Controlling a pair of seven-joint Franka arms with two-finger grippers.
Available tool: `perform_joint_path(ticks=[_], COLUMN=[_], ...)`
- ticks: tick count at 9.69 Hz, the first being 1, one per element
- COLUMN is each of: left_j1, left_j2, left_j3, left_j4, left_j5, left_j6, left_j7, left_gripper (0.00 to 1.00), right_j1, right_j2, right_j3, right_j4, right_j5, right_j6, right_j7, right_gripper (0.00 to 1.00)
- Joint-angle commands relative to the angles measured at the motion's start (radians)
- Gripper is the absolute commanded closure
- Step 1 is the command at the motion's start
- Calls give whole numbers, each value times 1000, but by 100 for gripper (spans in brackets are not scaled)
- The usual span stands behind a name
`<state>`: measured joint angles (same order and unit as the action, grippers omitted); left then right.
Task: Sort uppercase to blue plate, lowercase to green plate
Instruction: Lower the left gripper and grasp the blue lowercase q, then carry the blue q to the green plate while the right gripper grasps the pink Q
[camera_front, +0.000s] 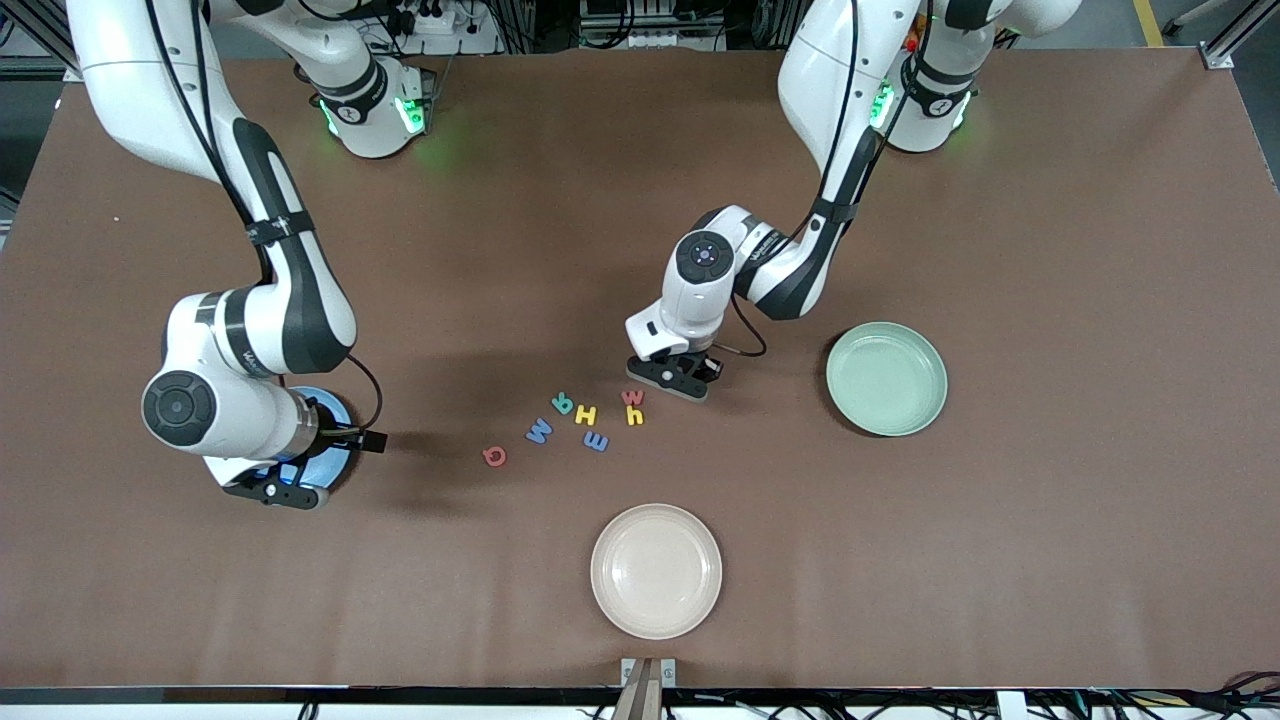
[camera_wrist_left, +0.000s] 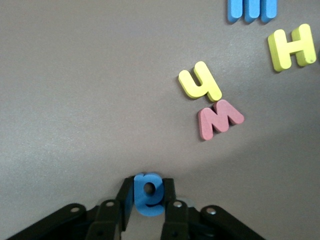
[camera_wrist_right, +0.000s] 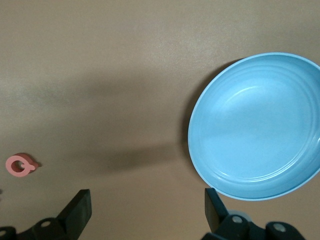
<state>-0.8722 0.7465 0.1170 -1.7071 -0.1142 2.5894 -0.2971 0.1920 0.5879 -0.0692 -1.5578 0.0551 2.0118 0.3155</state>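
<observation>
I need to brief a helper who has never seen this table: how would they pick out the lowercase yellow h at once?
Start at the green plate and move toward the letter cluster mid-table. Near the left gripper lies the red w; the lowercase yellow h touches it, nearer the front camera. It is smaller than the yellow H and has one tall stem.

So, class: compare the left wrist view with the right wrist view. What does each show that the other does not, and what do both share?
Only the left wrist view shows the left gripper shut on the blue a, with the yellow h, red w, yellow H and rounded blue m lying nearby.

Only the right wrist view shows the blue plate, with nothing in it, the red Q, and the open right gripper.

Both share the brown table.
</observation>
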Motion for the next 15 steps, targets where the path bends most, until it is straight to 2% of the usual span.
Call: perform_joint_path(ticks=[1, 3, 5, 7, 9, 12, 15], left_j1=[-11, -5, 22, 39, 50, 67, 111], left_j2=[33, 19, -24, -58, -97, -172, -220], left_j3=[-7, -7, -4, 6, 16, 44, 46], left_j4=[14, 9, 10, 4, 1, -2, -80], left_j5=[-15, -13, 34, 70, 114, 116, 177], left_j6=[8, -11, -118, -228, -316, -475, -466], left_j7=[-10, 1, 16, 55, 82, 203, 214], left_gripper=[76, 77, 80, 91, 91, 93, 95], right_j1=[4, 6, 7, 36, 81, 138, 148], right_j2=[-5, -2, 3, 22, 71, 127, 173], right_j3=[6, 8, 8, 8, 8, 8, 6], right_j4=[1, 2, 8, 9, 33, 62, 116], right_j5=[9, 11, 12, 43, 40, 38, 38], right_j6=[7, 11, 18, 62, 112, 176, 174], right_j7=[65, 88, 126, 197, 293, 479, 624], right_gripper=[0, 0, 0, 0, 0, 0, 0])
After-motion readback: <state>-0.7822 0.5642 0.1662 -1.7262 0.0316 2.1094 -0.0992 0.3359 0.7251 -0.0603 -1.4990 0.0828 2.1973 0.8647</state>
